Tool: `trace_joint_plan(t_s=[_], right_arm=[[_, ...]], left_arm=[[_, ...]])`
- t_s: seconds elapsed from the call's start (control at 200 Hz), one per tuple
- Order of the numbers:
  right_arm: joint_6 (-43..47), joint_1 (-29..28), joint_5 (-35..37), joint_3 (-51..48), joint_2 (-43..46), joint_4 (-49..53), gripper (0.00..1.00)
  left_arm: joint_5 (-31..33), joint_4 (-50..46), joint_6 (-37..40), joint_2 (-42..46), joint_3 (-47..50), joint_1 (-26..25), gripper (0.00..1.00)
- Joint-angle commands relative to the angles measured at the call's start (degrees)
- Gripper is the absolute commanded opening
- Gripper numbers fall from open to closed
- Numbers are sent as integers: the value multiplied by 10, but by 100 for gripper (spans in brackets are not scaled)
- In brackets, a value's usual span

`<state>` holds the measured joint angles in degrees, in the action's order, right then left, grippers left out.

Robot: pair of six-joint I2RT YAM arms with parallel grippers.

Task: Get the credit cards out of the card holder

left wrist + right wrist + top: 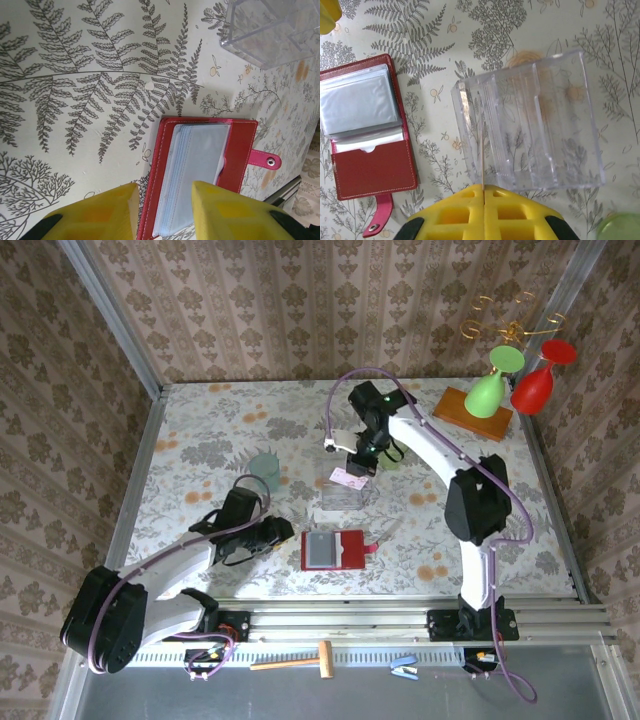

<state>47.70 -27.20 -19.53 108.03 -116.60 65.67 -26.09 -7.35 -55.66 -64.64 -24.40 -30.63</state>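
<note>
One card point(350, 478) in downturned right end effector point(484, 190)

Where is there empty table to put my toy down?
The back-left corner, between the side wall and the teal cup, is bare. So is the patch right of the red wallet. Crowded: around the clear box.

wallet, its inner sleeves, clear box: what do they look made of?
Wallet: red leather or imitation, can't tell which. It has a slight sheen, pale stitching along the edges and a shiny metal-looking snap on the tab.
Sleeves: soft clear plastic film, glossy, stacked, with wavy reflections.
Box: rigid clear plastic, glossy and see-through, with bright highlights on its sharp edges and dividers.
</note>
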Motion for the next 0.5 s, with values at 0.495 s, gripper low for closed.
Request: trace_joint_plan(t_s=[0.495], right_arm=[[71, -24, 18, 207, -158, 176, 0]], left_arm=[[-30, 12, 20, -33, -8, 35, 34]])
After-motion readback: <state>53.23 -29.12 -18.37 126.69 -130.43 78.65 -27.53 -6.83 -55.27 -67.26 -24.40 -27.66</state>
